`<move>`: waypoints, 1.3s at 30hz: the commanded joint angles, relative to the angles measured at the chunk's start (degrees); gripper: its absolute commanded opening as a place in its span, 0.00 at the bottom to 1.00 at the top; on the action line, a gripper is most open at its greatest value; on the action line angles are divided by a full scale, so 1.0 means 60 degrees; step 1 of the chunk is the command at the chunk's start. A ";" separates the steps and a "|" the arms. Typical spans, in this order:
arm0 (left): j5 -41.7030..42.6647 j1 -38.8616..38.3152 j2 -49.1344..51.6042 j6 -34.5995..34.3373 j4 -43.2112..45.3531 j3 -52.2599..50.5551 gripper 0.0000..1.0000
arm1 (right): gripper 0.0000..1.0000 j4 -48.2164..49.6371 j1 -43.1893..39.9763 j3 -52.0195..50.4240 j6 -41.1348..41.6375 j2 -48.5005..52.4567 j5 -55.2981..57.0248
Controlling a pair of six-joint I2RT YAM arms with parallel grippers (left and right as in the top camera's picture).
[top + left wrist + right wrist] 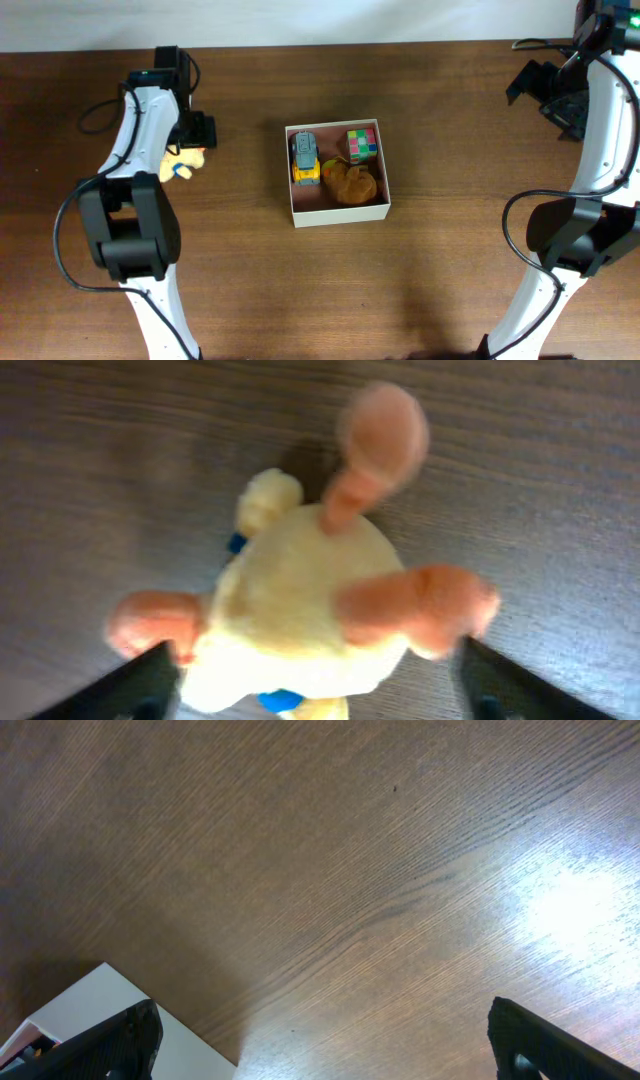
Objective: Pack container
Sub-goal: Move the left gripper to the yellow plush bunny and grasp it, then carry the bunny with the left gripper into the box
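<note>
The container (338, 214), a square cream-walled box with a reddish-brown inside, sits at the table's middle. It holds a grey and yellow toy car (305, 158), a coloured cube (362, 144) and a brown plush (352, 184). A yellow plush duck (180, 163) with orange feet lies on the table to the container's left. My left gripper (196, 140) is low over the duck (300, 600). In the left wrist view its fingers (315, 690) are spread to either side of the duck. My right gripper (545, 98) is open and empty at the far right (320, 1050). A corner of the container (100, 1010) shows in the right wrist view.
Bare brown wood table (450, 280) lies around the container. Both arm bases stand at the front left and front right. Cables run along the near edge.
</note>
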 commanded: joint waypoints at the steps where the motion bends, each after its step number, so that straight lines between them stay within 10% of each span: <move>1: 0.0404 -0.0011 0.0284 0.0328 -0.0022 0.0051 0.57 | 0.99 -0.0022 0.0025 -0.0026 0.0076 -0.0149 -0.0022; 7: 0.0681 -0.0011 0.0419 0.0313 -0.0339 0.0051 0.02 | 0.99 -0.0022 0.0025 -0.0026 0.0076 -0.0149 -0.0022; 39: 0.1650 -0.1246 0.0408 0.0153 -0.5187 0.5231 0.02 | 0.99 -0.0022 0.0025 -0.0026 0.0076 -0.0149 -0.0022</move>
